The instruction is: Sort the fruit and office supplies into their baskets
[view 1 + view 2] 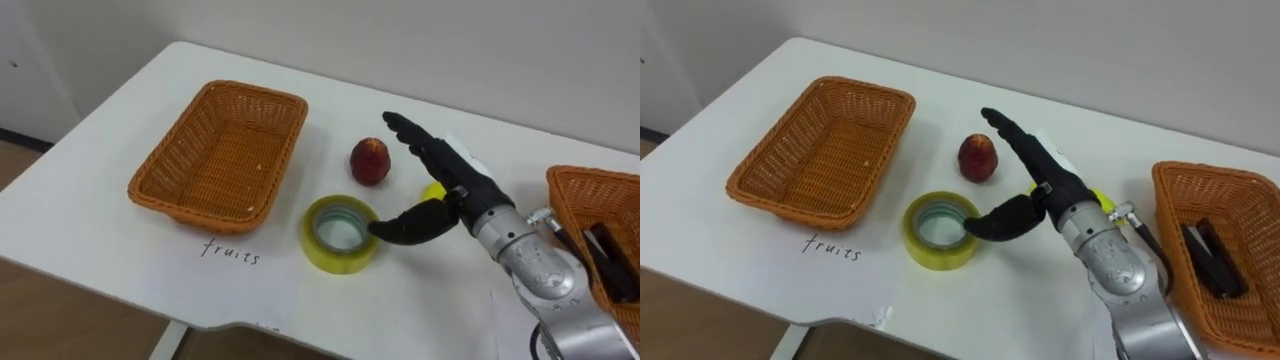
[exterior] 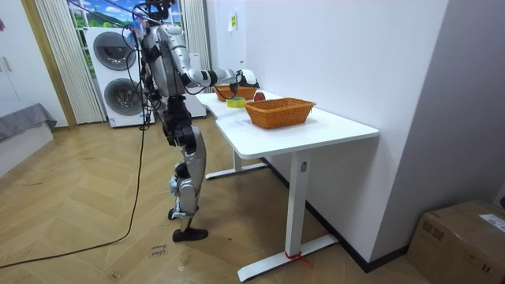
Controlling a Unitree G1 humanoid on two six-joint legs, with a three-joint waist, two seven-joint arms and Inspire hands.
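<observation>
A red apple (image 1: 370,160) lies mid-table, just right of an empty wicker basket (image 1: 220,150) with "fruits" handwritten on the table in front of it. A yellow tape roll (image 1: 340,232) lies flat nearer the front edge. My right hand (image 1: 440,175) hovers open between them, fingers straight and reaching past the apple's right side, thumb stretched toward the tape's right rim. A small yellow thing (image 1: 432,190) is mostly hidden behind the hand. A second wicker basket (image 1: 580,195) at the right holds dark office items (image 1: 610,260).
The white table (image 1: 110,250) has bare room at its front left and along the back by the wall. In the room view I stand at the long left side of the table (image 2: 331,126), with washing machines (image 2: 118,71) behind me.
</observation>
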